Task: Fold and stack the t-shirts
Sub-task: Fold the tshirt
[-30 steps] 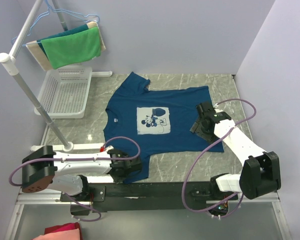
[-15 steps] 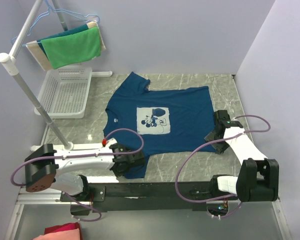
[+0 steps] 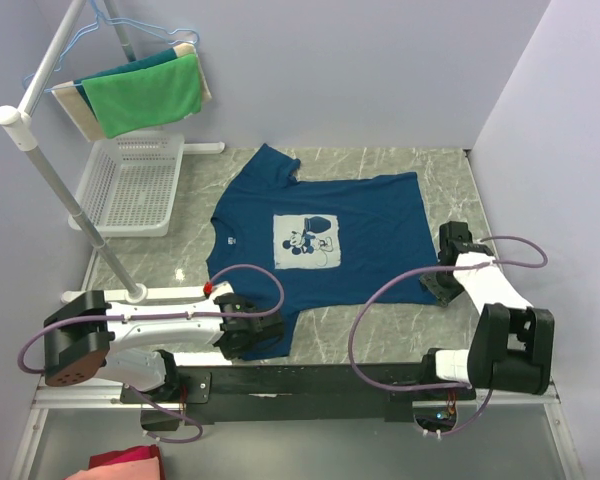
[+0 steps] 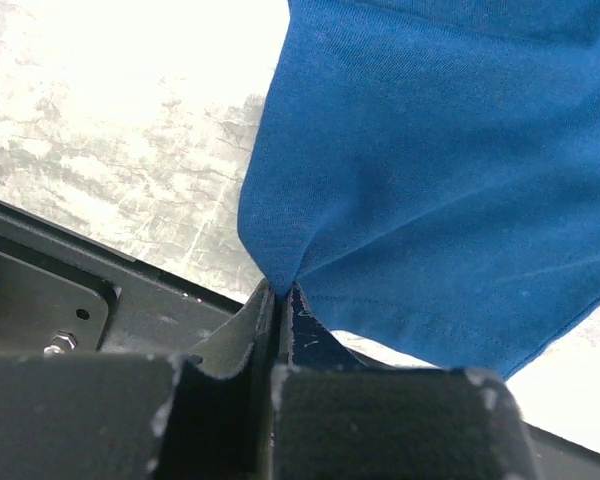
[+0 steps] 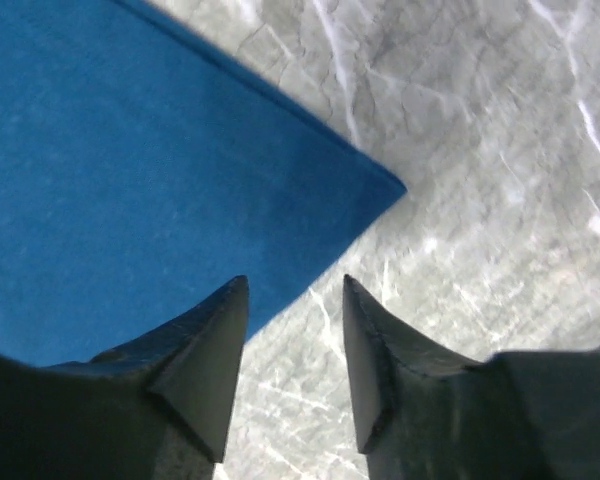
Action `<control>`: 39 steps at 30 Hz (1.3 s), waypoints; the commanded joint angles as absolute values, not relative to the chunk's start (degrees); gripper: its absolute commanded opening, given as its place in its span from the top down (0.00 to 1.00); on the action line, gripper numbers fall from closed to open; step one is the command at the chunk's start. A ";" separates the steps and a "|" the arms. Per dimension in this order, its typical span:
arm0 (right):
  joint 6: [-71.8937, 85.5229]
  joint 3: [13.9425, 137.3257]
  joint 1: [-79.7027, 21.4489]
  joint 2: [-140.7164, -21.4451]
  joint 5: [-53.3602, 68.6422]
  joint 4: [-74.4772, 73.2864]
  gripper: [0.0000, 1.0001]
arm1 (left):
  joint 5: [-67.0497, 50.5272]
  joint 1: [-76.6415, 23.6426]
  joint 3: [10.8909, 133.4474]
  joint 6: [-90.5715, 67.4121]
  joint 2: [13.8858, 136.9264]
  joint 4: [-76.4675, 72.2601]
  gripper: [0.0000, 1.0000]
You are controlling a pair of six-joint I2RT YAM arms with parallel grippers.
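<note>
Our right gripper [image 5: 295, 300], jaws spread, has shifted to the near-right hem corner of the t-shirt [image 3: 320, 240]. Our left gripper [image 4: 278, 292] pinches the near sleeve, so we can fold.

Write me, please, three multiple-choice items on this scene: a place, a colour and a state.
1. Where is the white basket relative to the t-shirt? A. left of it B. right of it C. on it
2. What colour is the front cloth on the rack? A. red B. green C. yellow
3. How is the left end effector? A. open over bare table B. shut on the t-shirt's edge C. shut on the basket
1 A: the top view shows it at the t-shirt's left. 2 B: it hangs green. 3 B: the left wrist view shows fabric pinched between shut fingers.
</note>
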State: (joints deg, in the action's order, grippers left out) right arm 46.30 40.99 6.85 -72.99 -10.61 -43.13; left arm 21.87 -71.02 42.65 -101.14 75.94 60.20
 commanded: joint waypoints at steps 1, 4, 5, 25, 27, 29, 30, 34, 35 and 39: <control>44.65 41.48 8.87 -76.89 -9.14 -39.55 0.56 | 21.53 -71.37 42.63 -100.46 75.32 60.03 0.97; 44.03 41.05 9.58 -78.48 -8.44 -38.24 0.64 | 21.27 -71.37 42.71 -100.55 75.58 59.77 0.97; 43.69 40.87 9.93 -78.83 -8.18 -37.97 0.66 | 21.10 -71.37 42.63 -100.63 75.67 59.77 0.97; 40.60 39.37 11.95 -82.70 -7.12 -37.35 0.44 | 21.36 -71.37 43.51 -103.71 74.18 62.14 0.96; 40.78 39.38 11.87 -83.49 -7.12 -37.44 0.44 | 21.44 -71.45 43.59 -104.06 73.83 62.66 0.95; 40.87 39.11 11.87 -84.11 -7.03 -37.18 0.44 | 21.45 -71.46 43.59 -104.32 73.65 62.75 0.95; 41.04 38.76 11.95 -84.29 -7.12 -37.00 0.47 | 21.36 -71.46 43.51 -104.41 73.57 62.84 0.95; 41.13 38.50 11.87 -85.69 -6.77 -36.83 0.65 | 21.36 -71.46 43.59 -104.85 73.48 63.19 0.95; 41.31 38.58 11.87 -85.95 -6.85 -36.74 0.67 | 21.44 -71.46 43.59 -104.85 73.56 63.28 0.96; 41.31 38.76 11.87 -85.96 -6.94 -36.83 0.81 | 21.80 -71.54 44.12 -104.94 73.65 63.98 0.96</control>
